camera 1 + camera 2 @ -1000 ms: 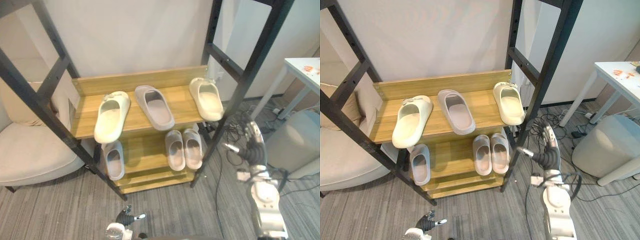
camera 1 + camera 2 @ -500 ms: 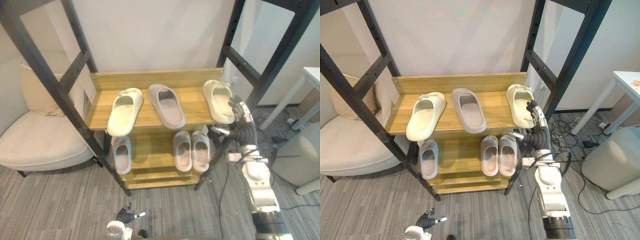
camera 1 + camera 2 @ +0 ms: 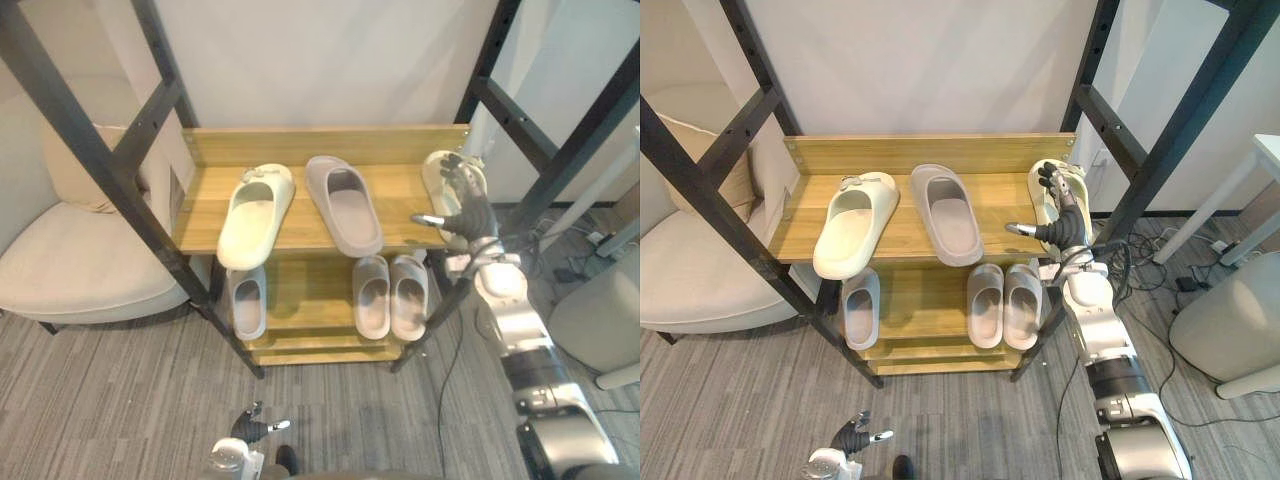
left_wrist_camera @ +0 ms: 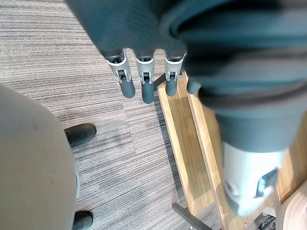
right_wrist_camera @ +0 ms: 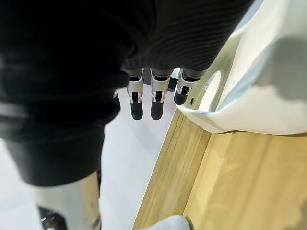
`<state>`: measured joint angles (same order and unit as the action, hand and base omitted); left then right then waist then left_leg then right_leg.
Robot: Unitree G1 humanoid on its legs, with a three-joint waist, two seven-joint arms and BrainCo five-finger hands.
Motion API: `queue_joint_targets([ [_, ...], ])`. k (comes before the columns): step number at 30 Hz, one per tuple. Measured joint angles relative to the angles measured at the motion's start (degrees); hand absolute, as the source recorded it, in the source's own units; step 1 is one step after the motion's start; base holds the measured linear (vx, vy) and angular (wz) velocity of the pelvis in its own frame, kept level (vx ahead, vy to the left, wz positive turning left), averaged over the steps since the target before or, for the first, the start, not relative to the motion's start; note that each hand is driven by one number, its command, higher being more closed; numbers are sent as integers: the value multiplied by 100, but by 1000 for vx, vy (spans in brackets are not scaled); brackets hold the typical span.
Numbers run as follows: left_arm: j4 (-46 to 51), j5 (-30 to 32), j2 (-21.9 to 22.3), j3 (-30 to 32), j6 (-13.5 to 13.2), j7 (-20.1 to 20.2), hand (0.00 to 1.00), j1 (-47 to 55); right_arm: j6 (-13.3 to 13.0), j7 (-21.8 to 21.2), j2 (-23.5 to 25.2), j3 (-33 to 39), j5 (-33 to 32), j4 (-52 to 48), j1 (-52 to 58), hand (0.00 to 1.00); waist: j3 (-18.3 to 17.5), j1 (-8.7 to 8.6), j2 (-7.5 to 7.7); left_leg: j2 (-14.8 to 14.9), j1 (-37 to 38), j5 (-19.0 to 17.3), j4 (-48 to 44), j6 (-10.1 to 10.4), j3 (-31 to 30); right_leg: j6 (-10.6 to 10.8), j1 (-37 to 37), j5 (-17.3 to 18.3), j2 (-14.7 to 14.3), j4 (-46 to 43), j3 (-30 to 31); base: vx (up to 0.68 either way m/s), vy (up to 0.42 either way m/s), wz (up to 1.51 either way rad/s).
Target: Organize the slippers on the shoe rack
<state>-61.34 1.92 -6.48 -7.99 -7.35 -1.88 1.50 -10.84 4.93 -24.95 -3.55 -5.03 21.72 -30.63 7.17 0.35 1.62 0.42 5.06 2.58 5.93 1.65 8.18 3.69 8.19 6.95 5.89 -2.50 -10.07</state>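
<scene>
Fingers of the right hand spread straight over the cream slipper, top shelf of shoe rack.

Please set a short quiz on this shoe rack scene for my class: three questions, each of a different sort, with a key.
1. Multiple choice: how many slippers lie on the top shelf? A two; B three; C four.
2. True or false: the right hand, fingers open, is by the cream slipper at that shelf's right end.
3. Fill in: the lower shelf holds ___ grey slippers.
Key: 1 B. 2 True. 3 Three.
</scene>
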Motion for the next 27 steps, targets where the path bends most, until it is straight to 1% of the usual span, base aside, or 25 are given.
queue_joint_targets([
  [3, 1, -17, -12, 2, -61, 0, 0, 0, 28, 10, -28, -151, 1, 270, -304, 0, 36, 4, 10, -4, -7, 8, 6, 2, -8, -2, -7, -2, 4, -10, -7, -45, -7, 2],
  [7, 49, -158, -51, 4, -94, -2, 0, -4, 56, 20, -40, -225, 1, 566, -796, 0, 177, 6, 17, -9, -48, 42, 37, 4, -94, -3, -35, -1, 8, -10, -79, -60, -12, 9],
  [14, 150, -209, -64, 9, -103, -6, 0, -16, 91, 28, -48, -396, 6, 937, -1448, 0, 287, 76, 29, -17, -121, 68, 36, 0, -151, -3, -26, -2, 9, 8, -170, 0, -10, 6],
  [17, 229, -214, -66, 5, -110, -12, 0, -18, 133, 25, -46, -411, 6, 1229, -1723, 0, 320, 163, 32, -18, -149, 69, 38, 1, -170, -3, -36, -2, 9, 16, -194, -13, -11, 5],
  [20, 234, -230, -66, 6, -116, -13, 0, -23, 178, 24, -43, -527, 8, 1457, -1914, 0, 324, 180, 30, -23, -199, 78, 38, 12, -203, -3, -73, -2, 13, 14, -222, -17, -5, 5],
  [21, 238, -272, -72, 6, -119, -15, 0, -37, 197, 18, -39, -614, 13, 1584, -2051, 0, 367, 184, 29, -22, -214, 91, 38, 14, -217, -5, -85, -5, 13, 9, -232, -26, -6, 6],
  [27, 347, -387, -113, 4, -133, -22, 0, -101, 249, 17, -14, -621, 38, 2070, -2514, 0, 605, 267, 60, -16, -264, 131, 39, 18, -254, -15, -116, -17, 12, -4, -287, -35, -5, 5],
])
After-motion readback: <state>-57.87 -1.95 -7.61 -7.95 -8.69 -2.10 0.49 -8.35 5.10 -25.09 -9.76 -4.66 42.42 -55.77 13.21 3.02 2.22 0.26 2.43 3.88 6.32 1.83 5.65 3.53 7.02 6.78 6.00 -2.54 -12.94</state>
